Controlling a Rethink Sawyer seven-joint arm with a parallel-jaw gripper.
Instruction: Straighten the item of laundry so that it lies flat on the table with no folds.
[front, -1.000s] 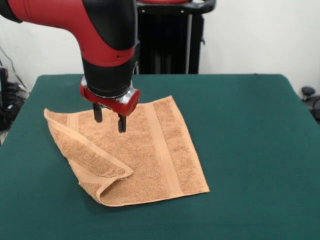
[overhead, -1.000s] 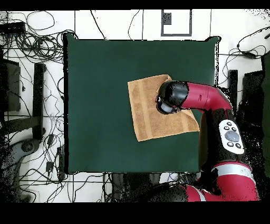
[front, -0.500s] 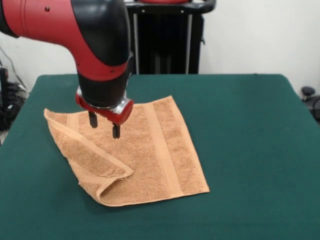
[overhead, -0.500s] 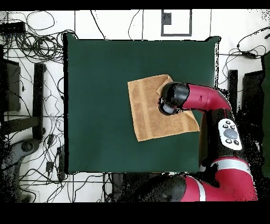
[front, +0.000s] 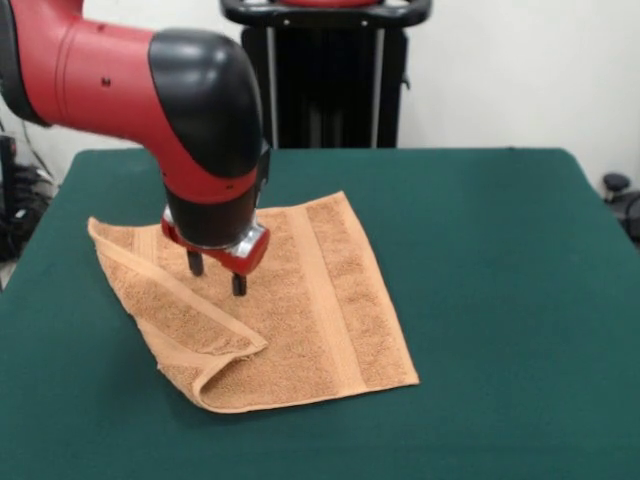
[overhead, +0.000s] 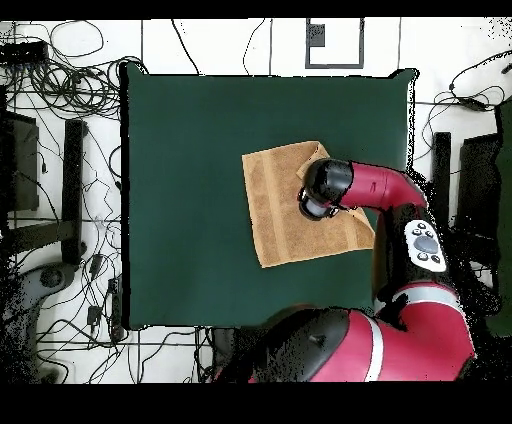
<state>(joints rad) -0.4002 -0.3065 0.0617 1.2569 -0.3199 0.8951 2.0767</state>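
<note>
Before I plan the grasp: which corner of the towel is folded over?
The corner at the front view's lower left of the towel: it is doubled onto the cloth, near the open gripper. The other corners lie flat.

Orange-tan towel (front: 300, 310) on dark green table (front: 500, 300), under red and black arm (front: 150, 90).

Terry of the towel an even orange-tan throughout, crossed by a smoother, slightly paler woven band (front: 325, 300) running near to far along its right side; second such band faintly seen near the far left corner. Folded-over flap (front: 180, 310) at the near left in the same orange-tan, edged paler. Table top a plain, flat dark green, unpatterned. Arm glossy red with a black elbow cover, ending in a red collar with a silver rim above the black gripper (front: 217, 275). Overhead, same red and black arm with a white button panel (overhead: 425, 243).
</note>
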